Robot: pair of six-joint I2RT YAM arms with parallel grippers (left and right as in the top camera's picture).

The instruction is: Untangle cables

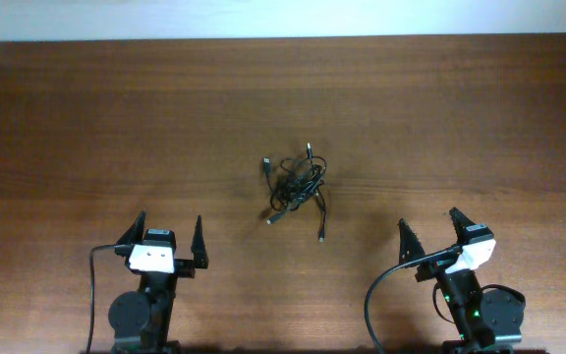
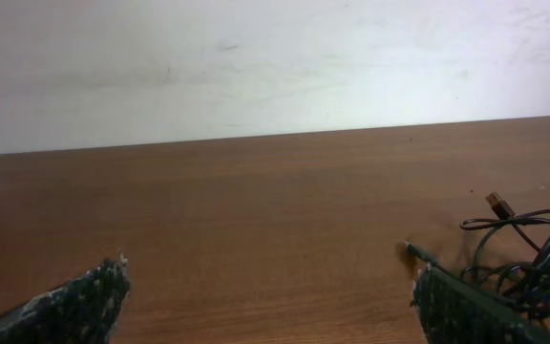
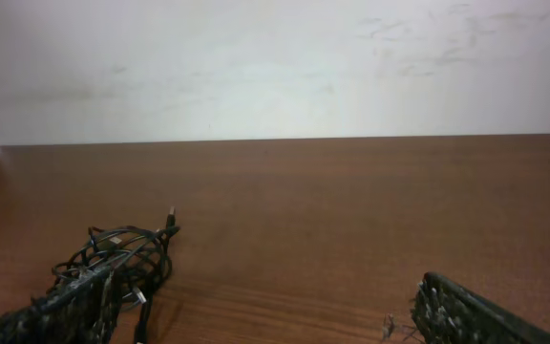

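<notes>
The cables (image 1: 298, 187) lie as one small knotted bundle of thin black cords near the table's middle, with plug ends sticking out to the left, top and bottom. My left gripper (image 1: 168, 235) stands open at the near left, well short of the bundle, nothing between its fingers. My right gripper (image 1: 429, 229) is open at the near right, also apart from it. In the left wrist view the cables (image 2: 528, 253) show at the far right beyond the right finger (image 2: 466, 311). In the right wrist view the cables (image 3: 117, 260) sit at the lower left behind the left finger (image 3: 60, 311).
The brown wooden table (image 1: 116, 118) runs to a white wall (image 2: 256, 67) at the back. Thicker black arm cables (image 1: 376, 295) loop beside each arm base at the near edge.
</notes>
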